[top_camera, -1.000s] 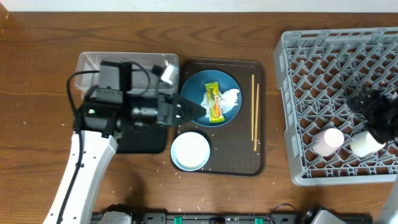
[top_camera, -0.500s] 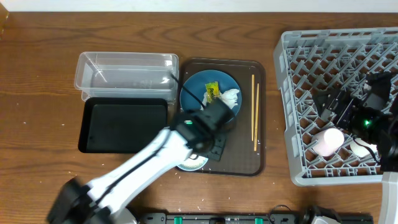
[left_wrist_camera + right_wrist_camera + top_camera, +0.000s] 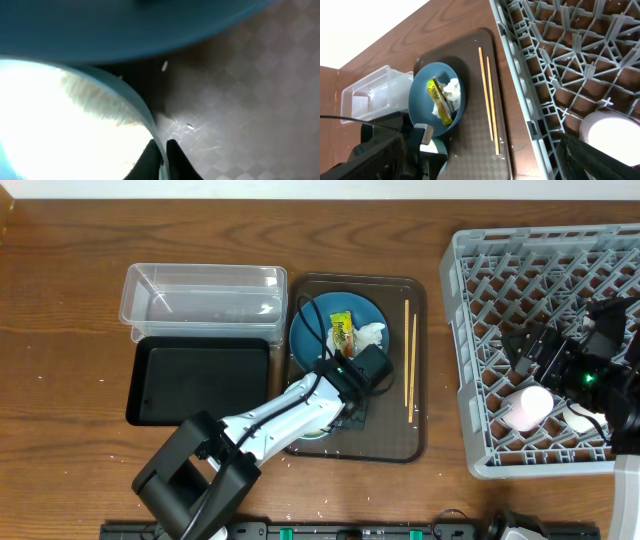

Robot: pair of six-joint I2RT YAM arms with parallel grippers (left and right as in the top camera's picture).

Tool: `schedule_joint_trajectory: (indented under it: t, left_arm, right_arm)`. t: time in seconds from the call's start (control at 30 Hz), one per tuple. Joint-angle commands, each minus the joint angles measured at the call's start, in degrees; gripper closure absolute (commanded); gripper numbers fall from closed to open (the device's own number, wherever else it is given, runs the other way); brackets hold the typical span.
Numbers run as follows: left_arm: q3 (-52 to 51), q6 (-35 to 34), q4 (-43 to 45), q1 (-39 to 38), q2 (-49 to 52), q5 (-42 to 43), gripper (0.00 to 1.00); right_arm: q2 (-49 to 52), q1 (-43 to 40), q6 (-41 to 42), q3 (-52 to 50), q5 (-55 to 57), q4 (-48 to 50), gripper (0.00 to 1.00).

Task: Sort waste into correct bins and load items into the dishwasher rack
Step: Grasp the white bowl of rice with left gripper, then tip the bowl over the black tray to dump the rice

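Emptying out leftover rice looks to be the step in hand, with no waste yet in the clear tub point(image 3: 200, 290) or the black tub point(image 3: 200, 380). Right of them, the left gripper point(image 3: 161, 157) has its jaws nearly closed, pinching the rim of the pale-blue bowl point(image 3: 75, 110) on the brown tray point(image 3: 420, 442). The next move probably calls for a lift and a carry leftward to tip the rice into the black tub. The wrapper point(image 3: 343, 340) and tissue point(image 3: 372, 333) lie on the blue plate point(image 3: 312, 320), with the chopsticks point(image 3: 410, 365) beside it. Over the rack point(image 3: 520, 270), near the pink cup point(image 3: 530, 406), the right gripper point(image 3: 525, 345) seems spread and empty. The wooden table point(image 3: 60, 330) is flecked with rice, and a pale wall runs behind it.

overhead: top-down | left wrist: close-up, perhaps bowl point(image 3: 75, 115) | right wrist: oblique, tray point(image 3: 471, 145) shared
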Motion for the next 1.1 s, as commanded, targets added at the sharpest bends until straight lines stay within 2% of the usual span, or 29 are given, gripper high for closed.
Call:
schedule_joint_trajectory:
  t: [0.0, 0.27, 0.43, 0.6, 0.73, 0.93, 1.07]
  left_arm:
    - [0.04, -0.35, -0.63, 0.13, -0.22, 0.48, 0.94]
    - [2.6, -0.96, -7.34, 1.55, -10.62, 6.95, 0.94]
    - [2.6, 0.35, -10.78, 8.52, -21.81, 11.67, 0.94]
    - [2.51, 9.03, -11.21, 23.93, -27.91, 26.05, 0.94]
    - [1.05, 17.42, -11.43, 39.43, -27.1, 43.85, 0.94]
    - [-3.96, 32.41, -11.43, 58.07, -20.31, 68.61, 0.94]
    - [-5.62, 41.72, -11.43, 65.72, -13.0, 80.85, 0.94]
  right_arm:
    - [0.07, 0.7, 0.55, 0.52, 0.2, -0.07, 0.04]
    - [0.07, 0.7, 0.52, 0.52, 0.2, -0.04, 0.05]
    - [0.07, 0.7, 0.55, 0.52, 0.2, -0.04, 0.05]
    - [0.07, 0.7, 0.55, 0.52, 0.2, -0.04, 0.05]
    - [0.07, 0.7, 0.55, 0.52, 0.2, -0.07, 0.05]
    - [0.07, 0.7, 0.74, 0.52, 0.17, -0.09, 0.05]
    - [0.07, 0.7, 0.74, 0.52, 0.17, -0.09, 0.05]
